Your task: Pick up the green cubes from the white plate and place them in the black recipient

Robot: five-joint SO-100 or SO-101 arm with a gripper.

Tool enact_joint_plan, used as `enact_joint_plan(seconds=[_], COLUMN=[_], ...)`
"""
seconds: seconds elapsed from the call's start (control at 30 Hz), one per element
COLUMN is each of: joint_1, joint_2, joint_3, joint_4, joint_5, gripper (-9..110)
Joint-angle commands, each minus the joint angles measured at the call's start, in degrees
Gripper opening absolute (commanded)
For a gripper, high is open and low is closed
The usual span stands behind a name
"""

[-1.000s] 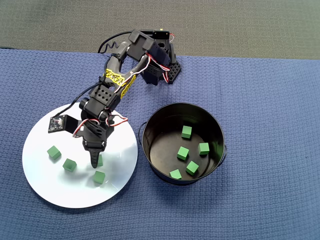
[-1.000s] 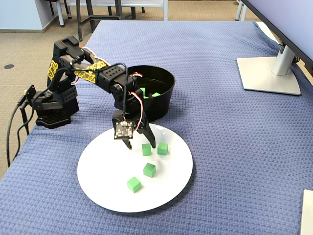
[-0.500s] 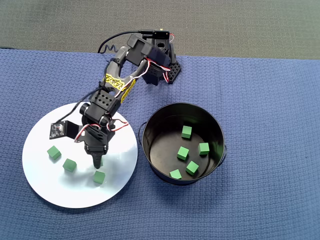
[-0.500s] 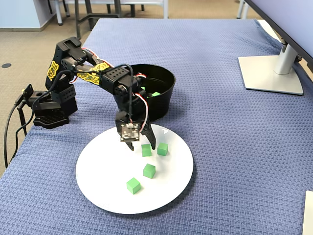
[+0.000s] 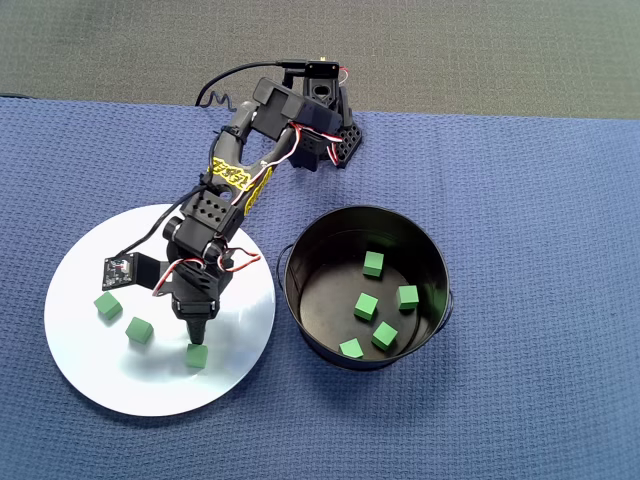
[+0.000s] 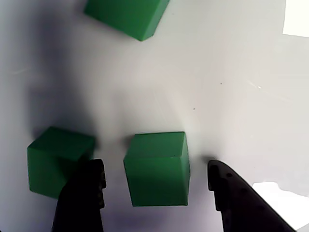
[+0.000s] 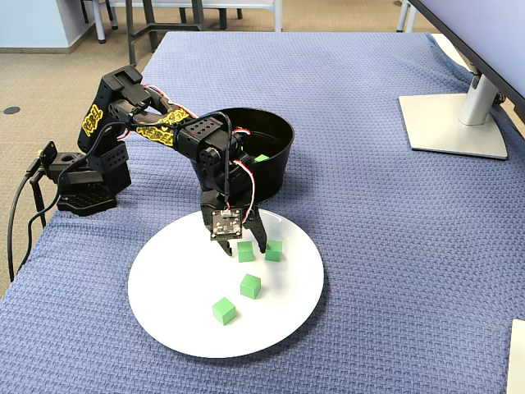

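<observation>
Closest to the camera in the fixed view is the white plate (image 7: 189,328) on the blue cloth (image 7: 394,246), with four green cubes on it. Two loose ones sit toward the near side: one (image 7: 223,310) nearest the edge and another (image 7: 250,286) just behind it. A bit farther back are two more, side by side: the targeted cube (image 7: 244,251) and its right-hand neighbour (image 7: 274,249).

The gripper (image 7: 244,245) is down over that targeted cube with its fingers spread apart, one on each side. The wrist view shows it best: the cube (image 6: 157,168) sits between the two black fingertips (image 6: 84,186) with a visible gap to both, so nothing is clamped. Another cube (image 6: 58,166) is just outside the left finger, partly hidden by it, and a third (image 6: 128,17) lies farther off at the top of that view.

Beyond the plate is the black recipient (image 7: 279,156), close to the plate's far edge. From overhead you can see five cubes inside the pot (image 5: 300,255), e.g. one (image 5: 373,264) near its far wall. Farthest left in the fixed view is the arm's base (image 7: 86,185).
</observation>
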Motion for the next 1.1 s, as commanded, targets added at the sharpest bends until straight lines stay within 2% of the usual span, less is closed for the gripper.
enact_joint_plan(seconds=[0.0,0.2,0.3,0.53,0.87,0.97,1.07], joint_1=[-1.0,-0.7,-0.8,0.1,6.7,6.3,2.4], joint_2=[0.8,1.1,1.1,3.8,37.5,50.4,60.9], joint_3=[-3.8,-3.3,-3.2,-1.6,14.2,21.4,27.7], joint_4=[-1.5,-2.7,-2.9,-3.3,3.2,5.7,9.8], joint_5=[1.3,2.8,3.0,3.0,13.6,19.2,20.7], gripper=[18,10,0,0,0,0,0])
